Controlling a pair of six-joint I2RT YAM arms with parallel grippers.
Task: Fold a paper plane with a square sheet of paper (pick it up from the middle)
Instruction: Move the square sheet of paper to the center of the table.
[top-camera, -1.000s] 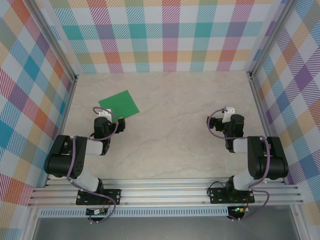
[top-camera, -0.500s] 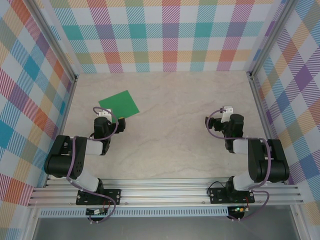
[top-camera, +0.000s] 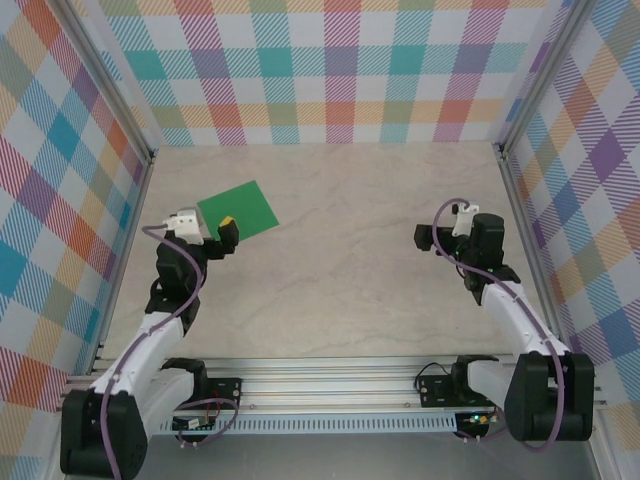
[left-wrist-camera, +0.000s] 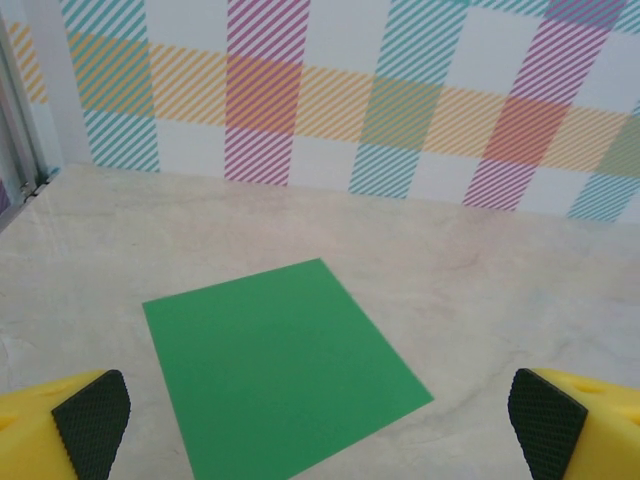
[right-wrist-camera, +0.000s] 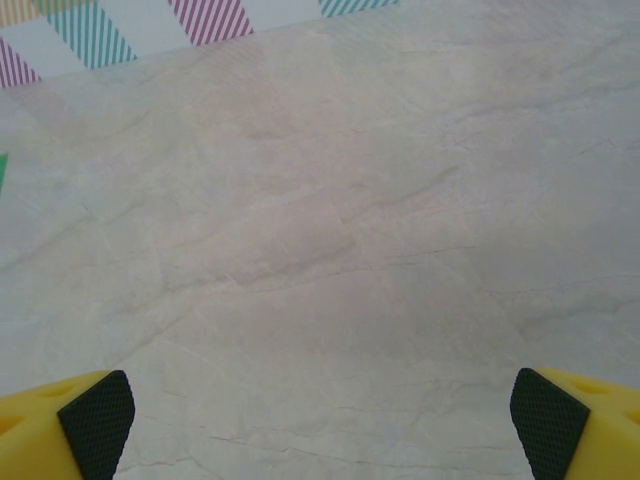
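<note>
Overhead view of a pale marble-patterned table (top-camera: 340, 270) enclosed by walls (top-camera: 330, 70) in a pastel plaid of teal, orange, purple and white. Two black-and-white robot arms rise from a metal rail (top-camera: 330, 388) at the six o'clock edge. The square sheet of paper (top-camera: 238, 209), bright green and unfolded, lies flat on the table at about ten o'clock from the table's centre, turned slightly so that one corner points toward twelve o'clock. The left gripper (top-camera: 217, 233) is at about seven o'clock from the sheet's middle, and one yellow finger (top-camera: 229, 224) overlaps the sheet's near edge as seen from above; whether it touches the paper cannot be told. In the left wrist view the sheet (left-wrist-camera: 285, 365) fills the lower middle of the picture, with the two yellow fingers and their black textured pads (left-wrist-camera: 92, 422) spread wide in the bottom corners, at eight and four o'clock, holding nothing. The right gripper (right-wrist-camera: 320, 425) is over bare table near the three o'clock side, well apart from the sheet. Its yellow fingers, tipped with black pads (right-wrist-camera: 545, 420), are likewise spread wide and empty, and a thin sliver of green shows at the nine o'clock edge of that wrist view.
</note>
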